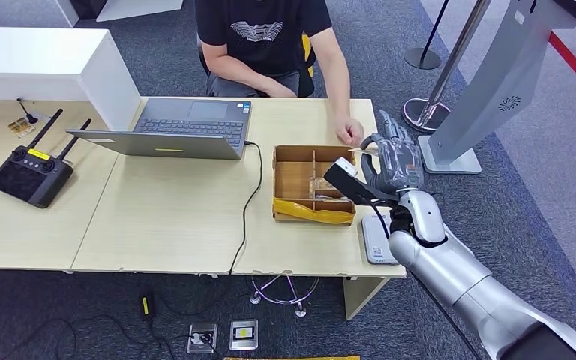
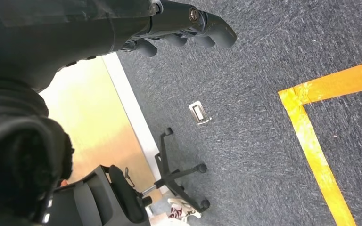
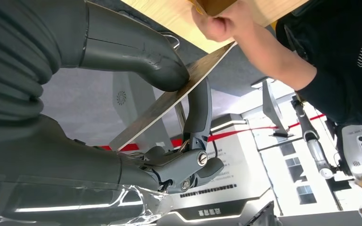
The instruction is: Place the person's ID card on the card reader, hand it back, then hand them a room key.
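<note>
Right hand (image 1: 391,159) was out over the desk's (image 1: 180,217) right edge, just past the box (image 1: 311,184), pinching a thin card (image 3: 169,101) between thumb and a finger; wrist view showed the card edge-on, tilted, thumb (image 3: 136,54) pressed on one face and a dark finger (image 3: 199,113) on the other. The person's hand (image 1: 350,132) sat near the card's far end, fingers closed but off the card, so only my right hand was on it. In head view the card (image 1: 365,152) showed as a pale sliver between the two hands. Reader (image 1: 377,240), a flat grey pad, lay on the desk's front right corner, partly under the right forearm, with no card on it that I could see. The box was cardboard with dividers, yellow tape along its near wall; contents unclear. Left hand (image 2: 188,28) hung down by the floor, fingers curled in with nothing in them. Laptop (image 1: 187,127) was open mid-desk, cable running off the front edge; a black controller (image 1: 30,172) with two antennas sat on the left. Person in a black shirt (image 1: 262,34) sat behind the desk
</note>
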### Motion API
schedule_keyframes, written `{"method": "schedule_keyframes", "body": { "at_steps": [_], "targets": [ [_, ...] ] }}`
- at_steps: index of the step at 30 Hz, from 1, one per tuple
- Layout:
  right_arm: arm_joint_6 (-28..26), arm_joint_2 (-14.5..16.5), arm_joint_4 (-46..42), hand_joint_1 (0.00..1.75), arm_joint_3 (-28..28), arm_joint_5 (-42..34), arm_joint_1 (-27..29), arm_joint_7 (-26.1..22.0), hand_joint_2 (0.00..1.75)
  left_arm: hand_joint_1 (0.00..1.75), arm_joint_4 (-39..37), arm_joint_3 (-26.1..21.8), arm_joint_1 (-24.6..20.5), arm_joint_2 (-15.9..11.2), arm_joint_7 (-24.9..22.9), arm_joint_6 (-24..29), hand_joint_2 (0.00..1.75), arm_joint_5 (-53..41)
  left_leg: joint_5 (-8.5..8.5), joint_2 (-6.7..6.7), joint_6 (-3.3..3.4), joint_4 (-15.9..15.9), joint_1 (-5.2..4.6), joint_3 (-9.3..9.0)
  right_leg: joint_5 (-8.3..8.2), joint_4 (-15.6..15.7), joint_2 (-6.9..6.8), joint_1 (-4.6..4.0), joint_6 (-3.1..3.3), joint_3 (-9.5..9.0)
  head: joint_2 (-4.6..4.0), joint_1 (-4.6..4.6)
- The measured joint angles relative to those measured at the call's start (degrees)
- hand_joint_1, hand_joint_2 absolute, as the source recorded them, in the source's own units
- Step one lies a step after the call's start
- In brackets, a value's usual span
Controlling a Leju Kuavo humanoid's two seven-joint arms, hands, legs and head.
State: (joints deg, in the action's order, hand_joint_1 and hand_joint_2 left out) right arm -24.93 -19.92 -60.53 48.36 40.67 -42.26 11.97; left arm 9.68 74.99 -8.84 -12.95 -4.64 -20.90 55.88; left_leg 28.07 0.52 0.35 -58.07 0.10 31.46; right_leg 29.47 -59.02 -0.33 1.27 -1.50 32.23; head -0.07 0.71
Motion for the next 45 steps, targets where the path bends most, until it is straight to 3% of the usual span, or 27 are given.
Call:
{"method": "schedule_keyframes", "body": {
  "at_steps": [10,14,18,26,45],
  "targets": [
    [-0.28,-0.28,0.05,1.75,0.04,-1.28,0.81,0.53,1.75,0.00,0.00,0.00,0.02,-0.04,-0.46,0.00,0.00,0.59,0.00,-0.02,0.00,0.00,0.00,-0.01,0.00,0.01,0.02,0.00,0.00,0.02,0.00,0.00],
    [-0.94,-4.69,-1.00,1.75,-0.38,-3.52,5.01,5.09,1.75,0.00,0.00,-0.02,0.31,-0.13,-1.11,0.00,0.00,1.75,0.02,-0.03,0.00,-0.02,-0.02,-0.01,0.00,0.04,0.04,0.02,0.00,0.03,0.00,0.01],
    [-0.07,-7.84,-3.07,1.75,-1.03,-4.15,7.54,6.69,1.75,0.00,0.00,-0.02,0.40,-0.33,-1.25,0.00,0.00,1.78,0.02,-0.05,0.00,-0.02,-0.02,-0.02,-0.01,0.05,0.08,0.02,0.00,0.03,0.00,0.00],
    [-0.08,-11.20,-5.94,1.75,-1.36,-4.23,10.46,7.52,1.75,0.00,0.00,-0.04,0.42,-0.54,-1.24,0.00,0.00,2.21,0.02,-0.09,-0.01,-0.01,0.00,-0.02,-0.01,0.04,0.11,0.00,0.00,0.03,0.00,-0.01],
    [2.16,-10.70,-6.63,1.75,2.84,-6.42,13.51,6.19,1.75,0.00,0.00,-0.02,0.39,-0.57,-1.28,0.00,0.00,1.64,0.02,-0.08,-0.01,-0.01,0.00,0.00,-0.01,0.03,0.10,0.00,0.00,0.03,0.00,-0.01]
  ]
}}
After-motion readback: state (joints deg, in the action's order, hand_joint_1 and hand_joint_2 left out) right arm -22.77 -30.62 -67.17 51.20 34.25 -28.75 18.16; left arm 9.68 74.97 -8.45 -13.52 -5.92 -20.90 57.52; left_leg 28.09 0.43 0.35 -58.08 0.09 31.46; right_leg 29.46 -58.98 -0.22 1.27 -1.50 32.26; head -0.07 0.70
